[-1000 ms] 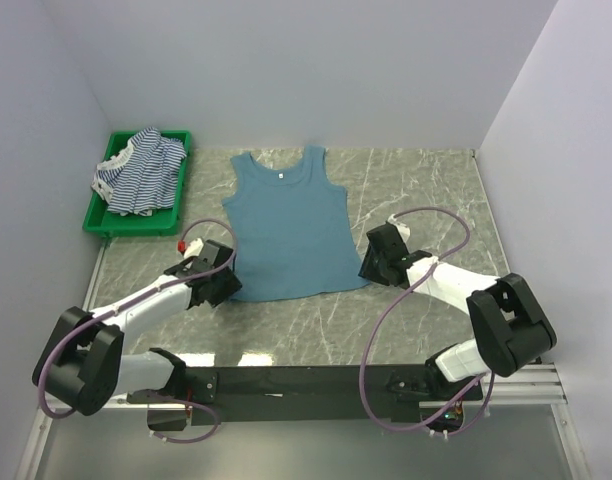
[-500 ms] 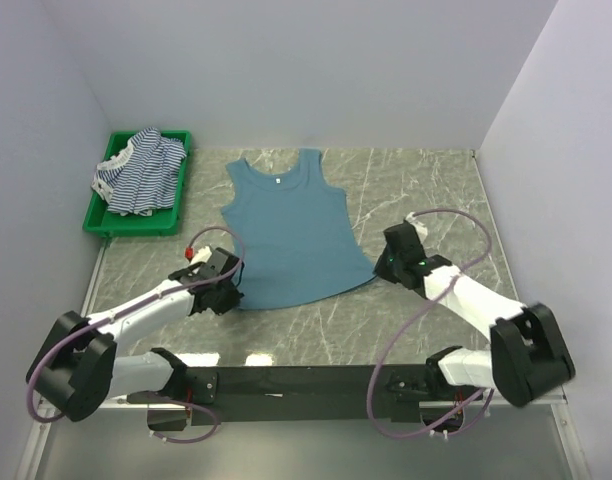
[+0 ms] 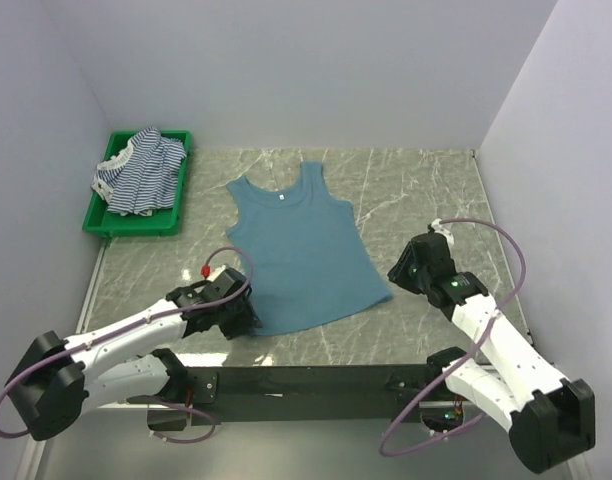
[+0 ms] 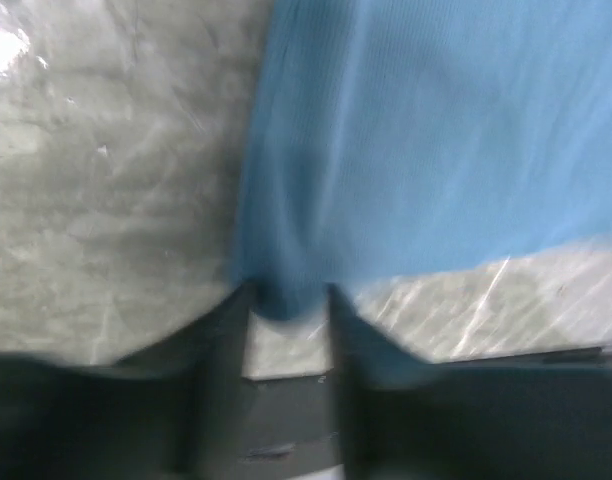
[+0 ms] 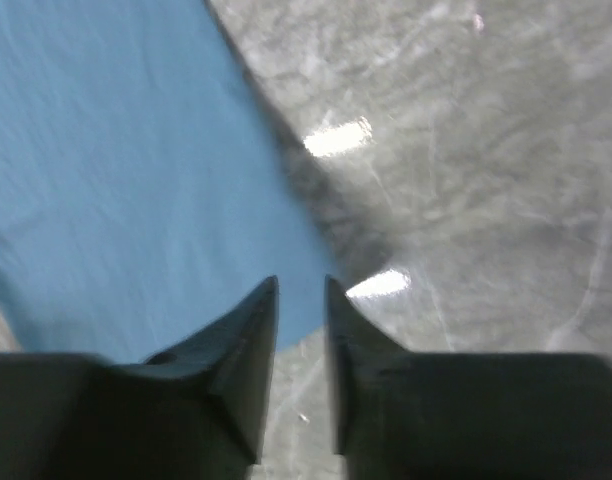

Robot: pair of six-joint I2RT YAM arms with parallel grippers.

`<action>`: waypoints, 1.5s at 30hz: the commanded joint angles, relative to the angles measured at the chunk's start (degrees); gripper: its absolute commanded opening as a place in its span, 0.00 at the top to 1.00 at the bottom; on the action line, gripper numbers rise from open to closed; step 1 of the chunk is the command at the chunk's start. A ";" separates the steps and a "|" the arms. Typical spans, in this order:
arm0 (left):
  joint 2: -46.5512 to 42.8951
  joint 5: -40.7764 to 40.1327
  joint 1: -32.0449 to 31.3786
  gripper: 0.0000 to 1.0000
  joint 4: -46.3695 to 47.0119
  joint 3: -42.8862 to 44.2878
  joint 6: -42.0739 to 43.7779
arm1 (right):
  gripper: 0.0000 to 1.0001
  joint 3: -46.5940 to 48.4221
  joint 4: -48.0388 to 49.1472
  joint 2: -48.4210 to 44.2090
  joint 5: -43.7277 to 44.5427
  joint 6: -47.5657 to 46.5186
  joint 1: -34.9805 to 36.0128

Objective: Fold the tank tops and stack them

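Left gripper (image 4: 291, 292) sits at the lower left hem corner of the teal tank top (image 3: 304, 250); on its wrist camera I see the jaws partly apart with the bunched corner lying between the tips and bare table (image 3: 426, 190) showing through the gap below it; the picture is smeared, so the cloth looks loose to me rather than pinched, and I cannot read it more finely. Right gripper (image 5: 301, 285) is at the lower right hem corner; its jaws stand a narrow way apart over the edge of the cloth, with nothing clamped that I can see. From the top camera the left fingers are mostly hidden under their own wrist, while the right fingers show. I see the teal top spread flat in the middle of the frame, straps toward the top, hem toward the bottom, turned a little askew. At upper left a green tray (image 3: 98, 222) holds a striped heap (image 3: 141, 172); I cannot tell how many garments are in it.
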 commanded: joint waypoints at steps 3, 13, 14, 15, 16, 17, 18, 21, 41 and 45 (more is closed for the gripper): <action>-6.29 -0.26 -0.29 0.36 -8.05 4.66 1.01 | 0.52 0.04 -4.67 -4.28 0.42 -1.91 -0.33; 1.32 -3.43 25.62 0.41 1.72 18.63 14.37 | 0.64 16.62 2.70 14.59 8.41 3.80 31.47; 3.43 -3.00 27.20 0.41 3.75 19.43 14.46 | 0.67 18.39 3.33 17.23 8.59 3.80 33.58; 7.88 -2.56 30.09 0.41 5.60 20.22 15.60 | 0.68 20.15 3.77 22.30 8.85 3.80 37.08; 10.37 -2.82 31.16 0.42 6.84 21.01 15.78 | 0.71 23.82 4.12 24.87 9.11 3.72 39.11; 12.91 -1.60 33.78 0.43 9.46 22.76 16.65 | 0.72 25.78 4.56 27.33 9.20 3.37 40.61; 17.72 -0.63 35.11 0.46 10.36 23.73 16.92 | 0.73 27.71 4.74 32.14 8.94 3.19 41.93; 26.00 0.86 37.41 0.51 12.47 28.30 18.24 | 0.77 34.66 4.21 40.07 9.11 2.22 47.12; 40.80 5.88 38.03 0.61 16.43 37.80 22.99 | 0.66 49.88 0.26 61.55 9.91 1.87 56.45; 40.28 6.05 38.03 0.61 16.43 37.80 22.90 | 0.62 48.91 1.31 62.95 8.59 2.13 56.71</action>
